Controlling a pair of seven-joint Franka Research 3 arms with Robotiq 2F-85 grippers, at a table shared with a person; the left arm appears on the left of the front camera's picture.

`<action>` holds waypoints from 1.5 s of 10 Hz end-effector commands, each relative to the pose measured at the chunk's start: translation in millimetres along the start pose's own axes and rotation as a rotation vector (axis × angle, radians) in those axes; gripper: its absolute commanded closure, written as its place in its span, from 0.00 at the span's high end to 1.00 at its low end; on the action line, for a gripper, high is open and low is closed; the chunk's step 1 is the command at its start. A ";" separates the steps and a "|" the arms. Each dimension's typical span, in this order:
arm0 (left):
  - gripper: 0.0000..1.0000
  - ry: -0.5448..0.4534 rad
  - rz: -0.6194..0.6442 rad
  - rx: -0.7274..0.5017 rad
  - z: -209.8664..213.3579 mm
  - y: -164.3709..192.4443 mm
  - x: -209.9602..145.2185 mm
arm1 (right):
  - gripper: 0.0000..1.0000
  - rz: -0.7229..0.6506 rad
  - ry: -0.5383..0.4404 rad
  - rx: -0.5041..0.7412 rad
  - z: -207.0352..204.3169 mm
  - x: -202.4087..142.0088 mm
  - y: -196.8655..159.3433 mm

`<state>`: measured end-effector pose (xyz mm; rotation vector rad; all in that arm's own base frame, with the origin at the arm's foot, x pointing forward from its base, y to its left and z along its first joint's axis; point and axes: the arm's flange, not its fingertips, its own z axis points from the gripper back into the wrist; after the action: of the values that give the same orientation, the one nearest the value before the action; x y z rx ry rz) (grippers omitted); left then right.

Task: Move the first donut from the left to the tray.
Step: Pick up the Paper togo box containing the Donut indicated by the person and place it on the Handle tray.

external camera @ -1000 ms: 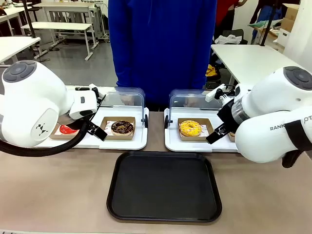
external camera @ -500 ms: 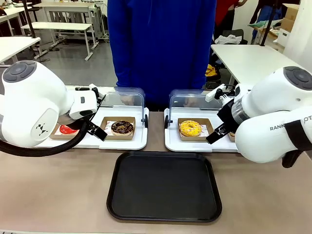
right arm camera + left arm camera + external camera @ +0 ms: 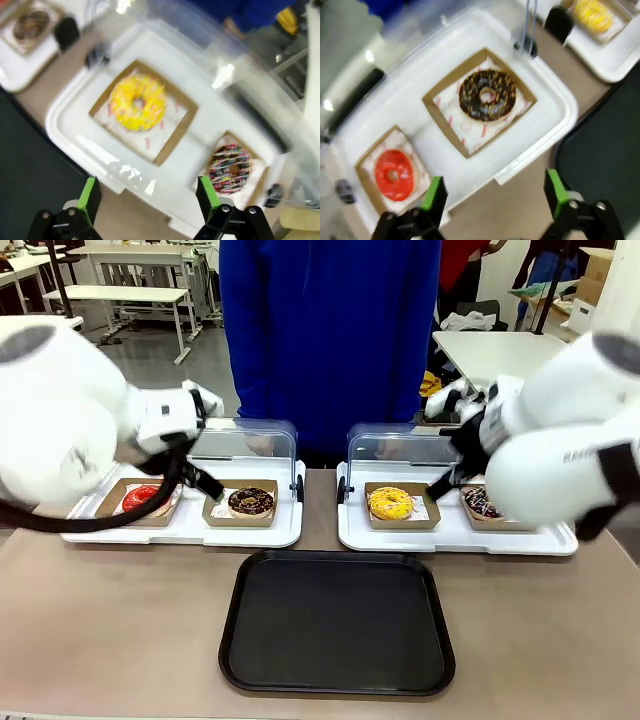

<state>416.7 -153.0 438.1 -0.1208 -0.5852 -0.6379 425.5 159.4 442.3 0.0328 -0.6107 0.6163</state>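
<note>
The red donut [image 3: 393, 174] is glossy, the brown donut [image 3: 487, 95] speckled (orange flecks), the tray [image 3: 337, 625] black.

Light was bright and even. Motion blur smeared the left arm [image 3: 60, 440] and right arm [image 3: 570, 440]; the red donut [image 3: 393, 174] looked soft; glare spotted the clear lid [image 3: 225, 75].

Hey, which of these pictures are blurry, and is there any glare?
Front view: left arm and right arm smeared, tray sharp. Left wrist view: soft throughout, red donut included. Right wrist view: blurred, with bright glare on the clear lid.
</note>
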 end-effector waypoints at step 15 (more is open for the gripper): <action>1.00 -0.535 -0.331 -0.476 157.4 248.4 -143.7 | 1.00 0.071 -0.574 0.444 155.3 -158.9 -248.3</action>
<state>393.2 170.6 505.6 -0.6656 -0.9457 -1.0740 376.7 -158.7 515.4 0.6332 -1.0003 0.7987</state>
